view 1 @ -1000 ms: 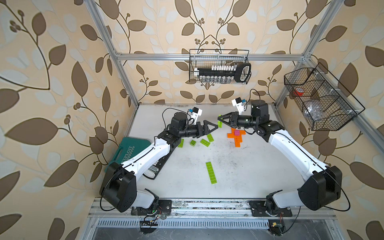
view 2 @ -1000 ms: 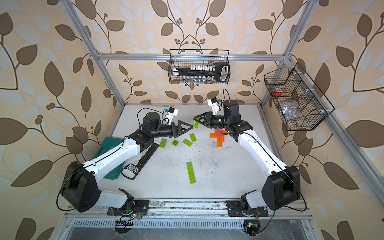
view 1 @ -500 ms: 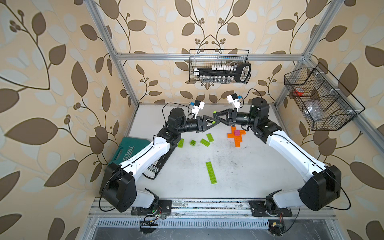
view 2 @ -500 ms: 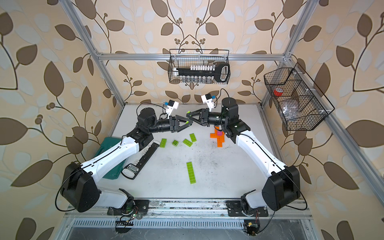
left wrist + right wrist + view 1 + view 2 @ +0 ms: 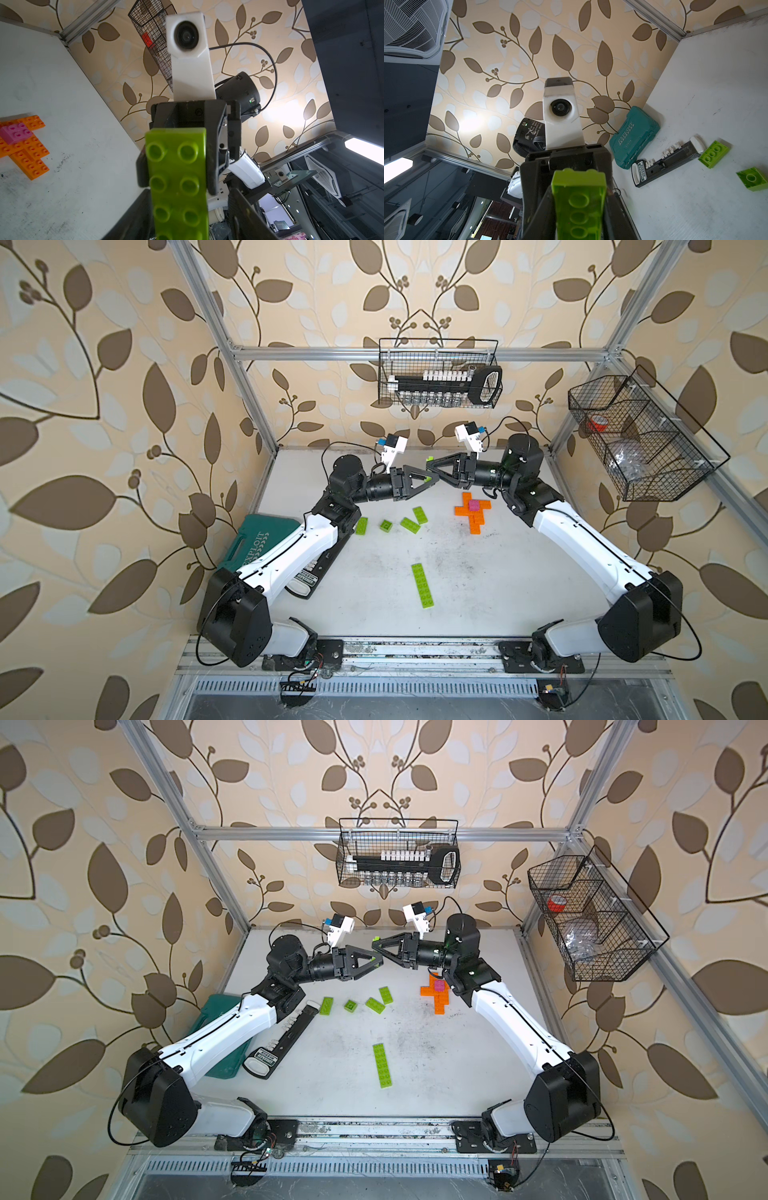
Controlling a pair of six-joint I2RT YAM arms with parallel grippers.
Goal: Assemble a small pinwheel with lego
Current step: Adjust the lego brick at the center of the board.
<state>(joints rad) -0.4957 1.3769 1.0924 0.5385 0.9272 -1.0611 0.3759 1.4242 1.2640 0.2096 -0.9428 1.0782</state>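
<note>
One lime-green lego brick (image 5: 178, 178) hangs in the air over the back of the table, held by my right gripper. My left gripper (image 5: 432, 480) is part open around one end and my right gripper (image 5: 429, 466) is shut on the other, tip to tip. The right wrist view shows the brick's hollow underside (image 5: 579, 205). An orange cross of bricks (image 5: 471, 516) with a pink square brick (image 5: 473, 504) on it lies under the right wrist. Loose green bricks (image 5: 409, 525) and a long green one (image 5: 423, 585) lie on the table.
A teal tool case (image 5: 253, 541) and a black bit holder (image 5: 316, 572) lie under the left arm at the table's left edge. Wire baskets hang on the back wall (image 5: 440, 373) and the right wall (image 5: 636, 435).
The left gripper rose from over the loose green bricks, met the right gripper in the air, and went from open to part open around the brick that the right one holds.
</note>
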